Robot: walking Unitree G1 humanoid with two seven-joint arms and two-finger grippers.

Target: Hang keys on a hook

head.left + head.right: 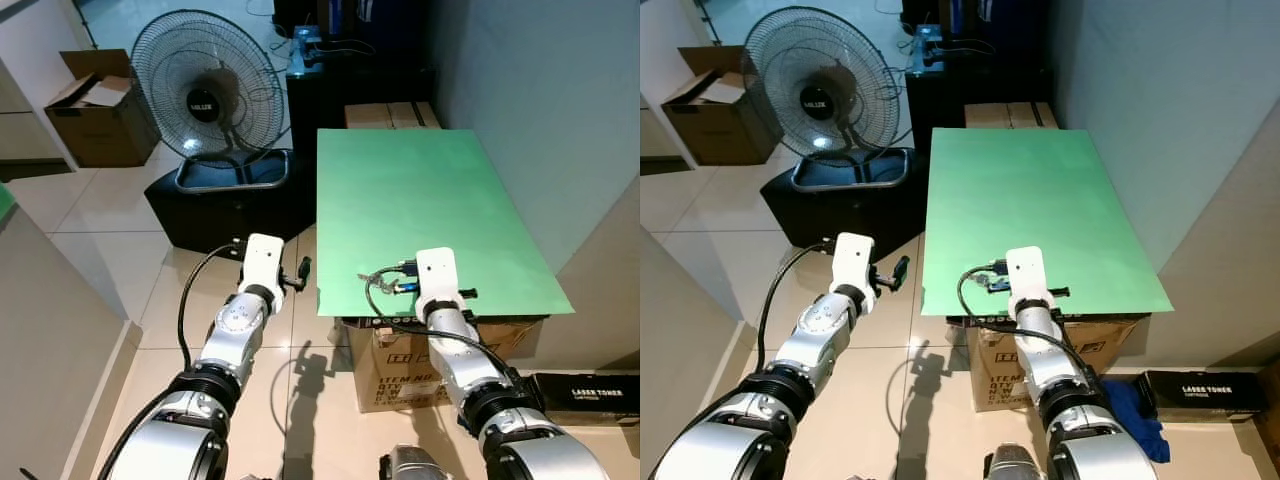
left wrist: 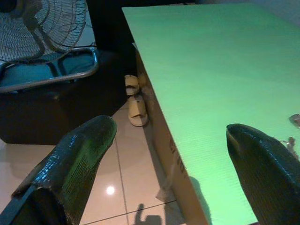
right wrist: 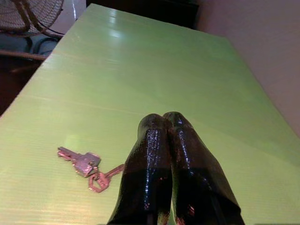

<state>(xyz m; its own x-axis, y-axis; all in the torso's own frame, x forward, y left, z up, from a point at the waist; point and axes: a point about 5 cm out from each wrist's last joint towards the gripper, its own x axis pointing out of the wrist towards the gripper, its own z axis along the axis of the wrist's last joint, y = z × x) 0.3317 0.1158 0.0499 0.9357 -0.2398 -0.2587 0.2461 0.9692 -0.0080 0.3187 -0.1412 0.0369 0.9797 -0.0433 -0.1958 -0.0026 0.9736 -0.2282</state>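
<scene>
A small bunch of keys (image 3: 86,165) on a ring lies flat on the green board (image 3: 140,70). In the right wrist view my right gripper (image 3: 164,119) is shut, its two fingers pressed together just beside the keys; the ring's end reaches the side of one finger. From the head, the right wrist (image 1: 437,270) hangs over the board's near edge. My left gripper (image 2: 169,127) is open with nothing between its fingers, held off the board's left edge above the tiled floor, its wrist (image 1: 262,258) level with the near corner.
The green board (image 1: 420,190) rests on a cardboard box (image 1: 400,365) against the grey wall (image 1: 540,90). A standing fan (image 1: 208,85) on a black stand (image 1: 215,205) is left of it. An open carton (image 1: 95,105) stands far left. Slippers (image 2: 136,105) lie by the box.
</scene>
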